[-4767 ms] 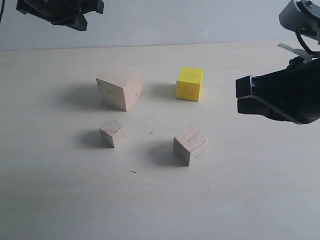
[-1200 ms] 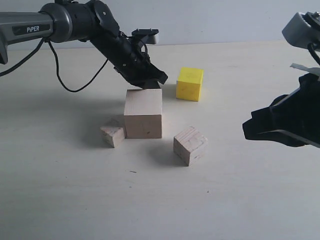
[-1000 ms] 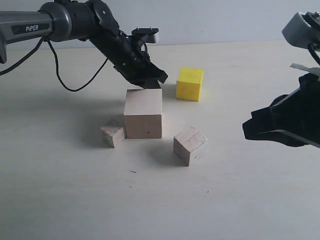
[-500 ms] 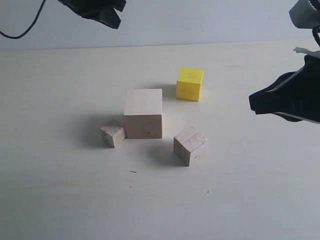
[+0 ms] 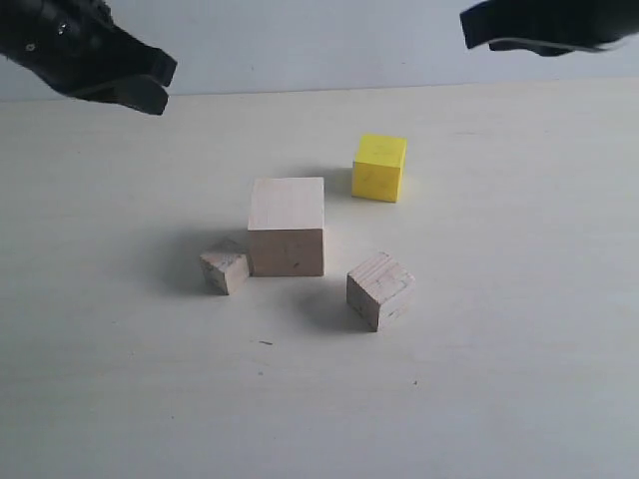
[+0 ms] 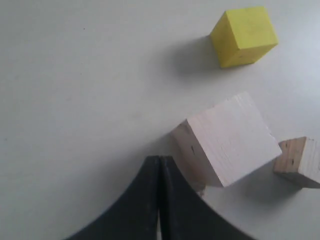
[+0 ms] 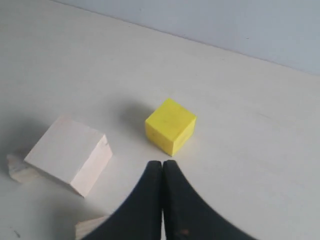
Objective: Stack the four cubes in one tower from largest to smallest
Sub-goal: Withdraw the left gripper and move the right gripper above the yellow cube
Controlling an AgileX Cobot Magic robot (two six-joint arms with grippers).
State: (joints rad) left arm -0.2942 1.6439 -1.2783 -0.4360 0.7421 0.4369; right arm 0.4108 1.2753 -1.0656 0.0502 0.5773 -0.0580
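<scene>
Pale table (image 5: 499, 379), grey wall behind. Large wood cube (image 5: 287, 225) sits square-on, one face toward the exterior camera. Small wood cube (image 5: 224, 269) lies just beside its front-left corner. Medium wood cube (image 5: 380, 290), turned edge-forward, lies near its front right. Yellow cube (image 5: 379, 167) stands behind it to the right. Left hand (image 6: 159, 165) and right hand (image 7: 162, 167) are raised, their fingers pressed together, empty.

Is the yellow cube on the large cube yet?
No. The yellow cube stands on the table, apart from the large cube, whose top is bare.
</scene>
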